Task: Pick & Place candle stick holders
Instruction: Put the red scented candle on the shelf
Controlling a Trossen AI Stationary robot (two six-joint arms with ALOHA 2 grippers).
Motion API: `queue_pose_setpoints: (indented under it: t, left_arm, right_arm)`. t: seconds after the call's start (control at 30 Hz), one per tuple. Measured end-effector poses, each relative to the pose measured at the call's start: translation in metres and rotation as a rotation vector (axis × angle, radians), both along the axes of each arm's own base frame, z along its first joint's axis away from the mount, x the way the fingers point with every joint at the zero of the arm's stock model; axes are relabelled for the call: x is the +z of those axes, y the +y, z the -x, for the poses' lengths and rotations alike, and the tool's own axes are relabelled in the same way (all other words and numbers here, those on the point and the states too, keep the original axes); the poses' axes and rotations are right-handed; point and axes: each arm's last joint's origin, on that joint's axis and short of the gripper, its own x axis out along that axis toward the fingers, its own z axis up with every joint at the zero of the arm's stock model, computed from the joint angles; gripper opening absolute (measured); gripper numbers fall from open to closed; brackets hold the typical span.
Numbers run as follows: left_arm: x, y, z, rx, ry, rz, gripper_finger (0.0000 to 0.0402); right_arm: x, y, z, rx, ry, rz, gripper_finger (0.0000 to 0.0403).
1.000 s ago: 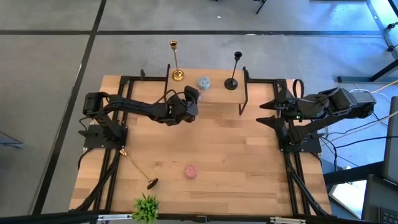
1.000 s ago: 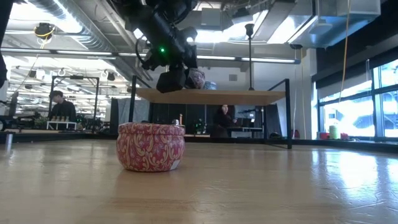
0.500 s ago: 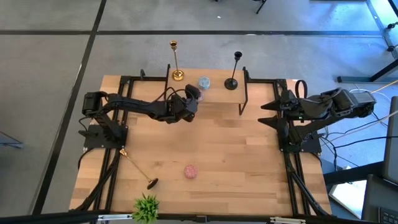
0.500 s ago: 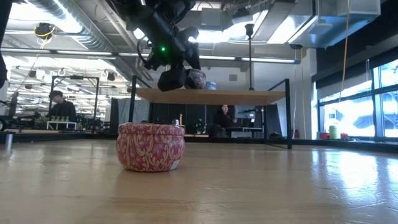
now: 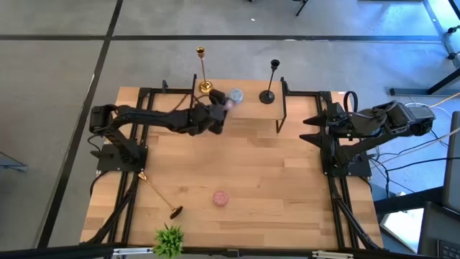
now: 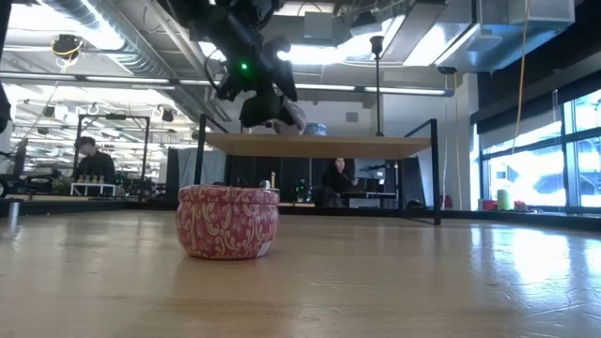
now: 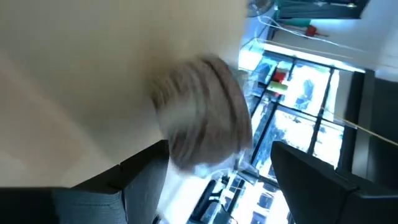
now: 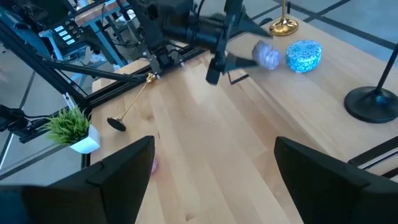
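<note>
Brass candle stick holder (image 5: 158, 193) lies toppled beside the plant (image 5: 169, 239); left pincer (image 5: 223, 108) (fingers apart, nothing gripped) should grasp mid-stem, keeping it level. Right pincer (image 5: 310, 131) waits, spread wide.

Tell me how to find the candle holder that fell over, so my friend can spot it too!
Look at the wooden table from above and go to its near left part, by the little green plant. There the gold candle stick holder lies flat on the wood. The other gold holder and the black holder stand upright on the raised shelf far away.
</note>
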Motion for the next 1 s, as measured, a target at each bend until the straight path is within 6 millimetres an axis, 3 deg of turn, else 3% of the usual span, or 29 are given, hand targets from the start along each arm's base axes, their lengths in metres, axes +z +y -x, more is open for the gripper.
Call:
queue_pose_setpoints:
  t: [0.23,0.63,0.8,1.0]
  left_arm:
    - [0.018,0.005,0.015,-0.022,0.040,-0.028,0.0278]
    - [0.025,-0.007,0.016,-0.055,0.046,-0.069,0.0270]
    - [0.041,-0.006,0.027,-0.119,0.133,-0.169,0.0206]
    - [0.053,-0.001,0.044,-0.255,0.371,-0.306,0.0060]
  right_arm:
    - [0.001,-0.001,0.002,-0.014,-0.013,0.005,0.0332]
    - [0.002,-0.002,0.003,-0.025,-0.026,0.017,0.0332]
    - [0.001,-0.002,0.003,-0.024,-0.014,0.016,0.0332]
    - [0.001,-0.002,0.002,-0.026,-0.015,0.013,0.0332]
